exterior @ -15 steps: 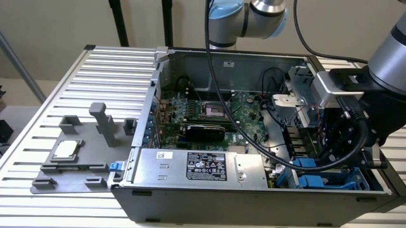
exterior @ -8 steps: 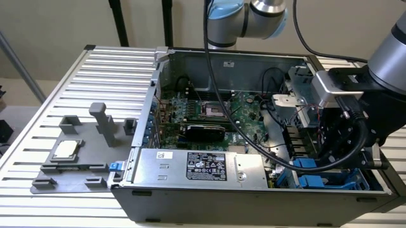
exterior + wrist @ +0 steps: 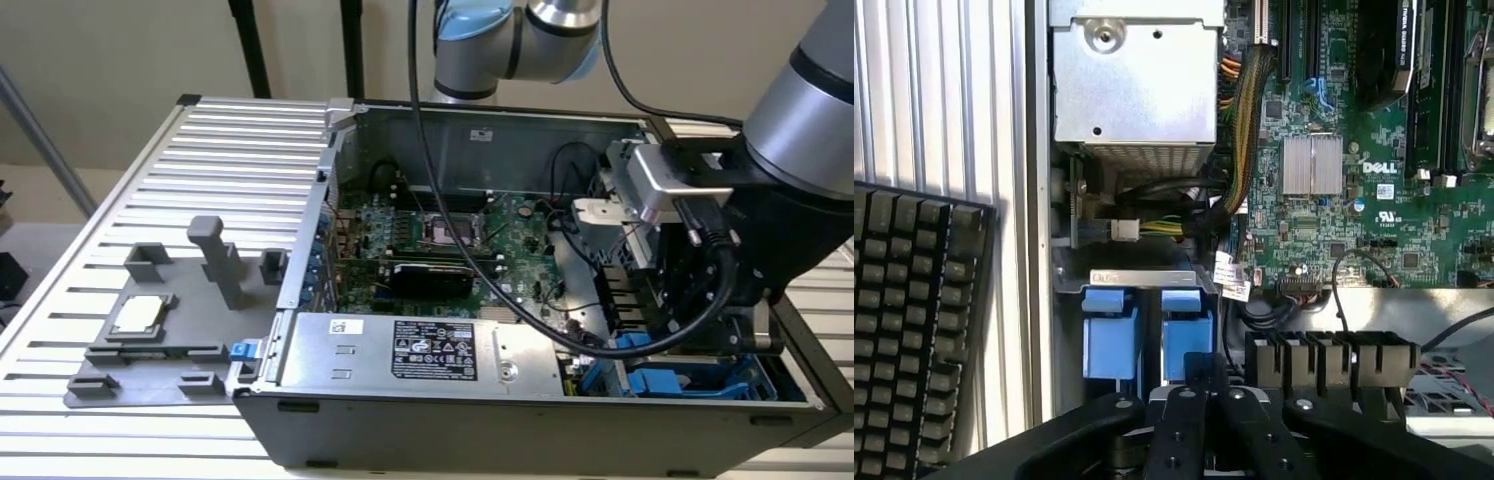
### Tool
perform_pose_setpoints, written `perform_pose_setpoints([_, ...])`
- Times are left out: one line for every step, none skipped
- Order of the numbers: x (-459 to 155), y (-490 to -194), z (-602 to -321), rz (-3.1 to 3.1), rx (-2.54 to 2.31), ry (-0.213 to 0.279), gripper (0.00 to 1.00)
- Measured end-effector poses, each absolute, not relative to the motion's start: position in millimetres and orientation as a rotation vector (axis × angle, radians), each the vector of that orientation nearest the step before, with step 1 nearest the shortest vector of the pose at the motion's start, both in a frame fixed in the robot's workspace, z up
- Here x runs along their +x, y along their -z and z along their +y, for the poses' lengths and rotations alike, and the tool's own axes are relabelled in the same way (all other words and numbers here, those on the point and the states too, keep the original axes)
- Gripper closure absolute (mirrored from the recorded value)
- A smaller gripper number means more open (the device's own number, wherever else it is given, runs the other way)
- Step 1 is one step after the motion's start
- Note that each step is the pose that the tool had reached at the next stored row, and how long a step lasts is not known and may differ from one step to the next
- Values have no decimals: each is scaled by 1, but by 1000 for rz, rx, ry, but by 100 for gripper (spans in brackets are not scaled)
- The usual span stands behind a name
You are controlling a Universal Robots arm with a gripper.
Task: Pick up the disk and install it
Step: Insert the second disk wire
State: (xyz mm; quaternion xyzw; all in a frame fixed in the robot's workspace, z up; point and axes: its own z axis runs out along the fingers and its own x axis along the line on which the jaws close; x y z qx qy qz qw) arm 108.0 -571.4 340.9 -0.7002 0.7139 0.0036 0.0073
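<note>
Heads up on where you're at: your arm (image 3: 801, 120) is reaching down into the open computer case (image 3: 481, 125), in the corner by the exterior view's right, next to the silver power supply (image 3: 414, 350).

From the wrist cam, the pincer (image 3: 1204, 385) is parked right up against a pair of blue rail ends. I'd read those as the end of the disk (image 3: 1187, 340), sitting in the drive bay between the case wall and the motherboard (image 3: 1354, 150). The nearer blue end looks to be touching the pincer tip or just shy of it. The pincer is closed, but honestly, I can't tell whether it's clamped on anything, since the tip is bunched up against the blue plastic.

The bit that matters: the disk lies straight ahead of the pincer, not off to a side. My guess is its long axis runs on in that same direction, deeper into the bay, because you see it end-on.

Over on the bench (image 3: 240, 140), the grey fixture (image 3: 160, 345) has just a small silver chip (image 3: 139, 315) on it, no disk.
</note>
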Motion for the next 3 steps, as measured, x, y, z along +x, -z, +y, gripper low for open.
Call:
perform_pose_setpoints([108,-341,-571,2232,-2190,-11,89])
perform_pose_setpoints([108,-341,-571,2232,-2190,-11,89])
perform_pose_setpoints([108,-341,-571,2232,-2190,-11,89])
